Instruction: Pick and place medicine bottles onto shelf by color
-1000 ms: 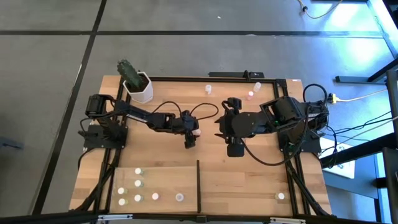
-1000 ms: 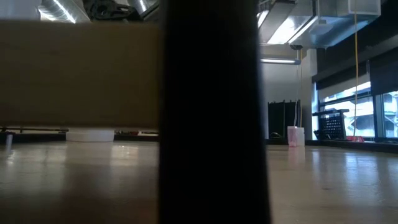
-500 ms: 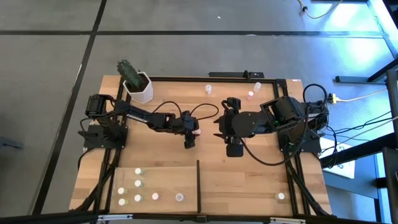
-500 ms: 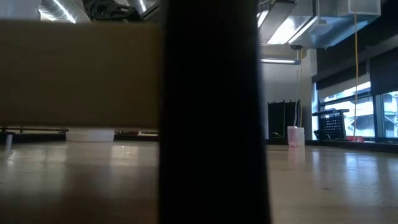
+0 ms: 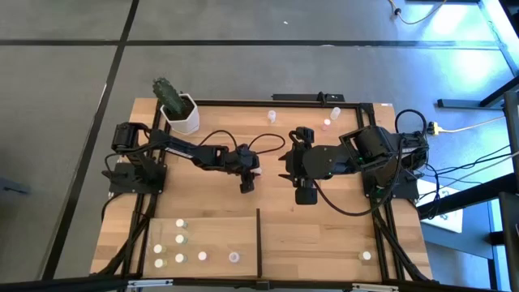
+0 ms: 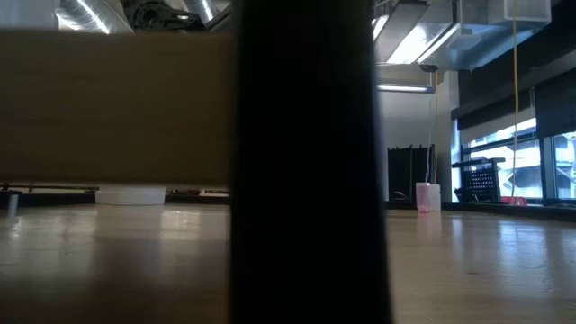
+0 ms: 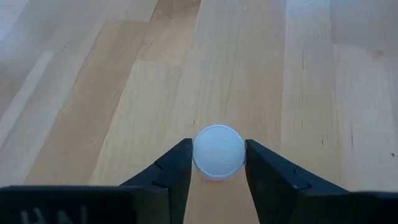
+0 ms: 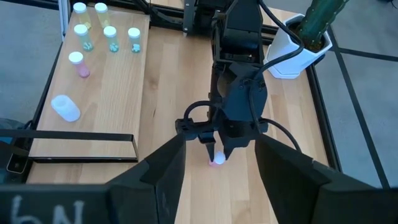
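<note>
A small medicine bottle with a round white cap and a pink body stands upright at mid-table. My left gripper points down over it, its fingers shut on the cap. My right gripper hovers open a little to the right, nothing between its fingers. The shelf, a pale panel at the near left, carries several bottles; all stand upright. More bottles stand near the far edge, and one at the near right. My left gripper pinches the bottle's white cap by its two opposite sides between its two fingers. The fingers come from above, pointing down. The bottle is upright below them; I cannot tell whether its base is on the table.
A white pot with a cactus stands at the far left corner. A thin black divider edges the shelf on its right and fills the middle of the low view. Bare wood lies between the grippers and the shelf.
</note>
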Action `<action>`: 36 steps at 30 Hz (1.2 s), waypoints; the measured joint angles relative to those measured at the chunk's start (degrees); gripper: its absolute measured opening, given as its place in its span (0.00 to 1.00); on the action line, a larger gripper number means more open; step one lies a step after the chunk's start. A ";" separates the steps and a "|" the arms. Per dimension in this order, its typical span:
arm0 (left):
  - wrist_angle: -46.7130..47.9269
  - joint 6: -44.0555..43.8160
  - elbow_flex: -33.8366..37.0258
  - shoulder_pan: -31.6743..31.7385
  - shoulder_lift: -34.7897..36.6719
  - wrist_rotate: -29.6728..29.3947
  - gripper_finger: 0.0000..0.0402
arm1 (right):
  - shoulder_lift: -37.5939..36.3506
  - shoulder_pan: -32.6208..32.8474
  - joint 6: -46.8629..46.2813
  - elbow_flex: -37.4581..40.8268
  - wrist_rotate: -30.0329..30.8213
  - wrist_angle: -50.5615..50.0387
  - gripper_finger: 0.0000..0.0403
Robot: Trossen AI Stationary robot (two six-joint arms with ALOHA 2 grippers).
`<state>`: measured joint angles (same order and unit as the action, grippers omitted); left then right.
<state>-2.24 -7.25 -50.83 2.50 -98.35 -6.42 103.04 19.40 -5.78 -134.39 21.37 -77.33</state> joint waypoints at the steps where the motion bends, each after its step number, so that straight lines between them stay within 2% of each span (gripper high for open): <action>1: 0.00 -0.02 0.00 0.00 0.00 0.00 0.32 | 0.00 0.02 0.09 0.00 0.00 -0.01 0.48; 7: -0.02 -0.04 0.00 0.00 -0.02 -0.02 0.26 | 0.00 0.01 0.10 0.00 0.00 -0.03 0.48; 19: 0.55 -0.11 0.00 0.00 1.09 0.11 0.24 | 0.00 0.02 0.07 0.00 0.00 -0.06 0.48; 28: 11.50 -0.33 -0.02 -0.40 10.11 -0.06 0.24 | 0.00 0.01 0.09 0.00 0.00 0.05 0.48; 36: 24.37 -4.35 -0.02 -4.94 22.30 -4.21 0.24 | 0.00 0.00 -0.02 0.00 -0.02 0.37 0.48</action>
<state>22.13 -11.60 -50.85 -2.44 -76.04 -10.62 103.04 19.40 -5.80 -134.39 21.34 -76.96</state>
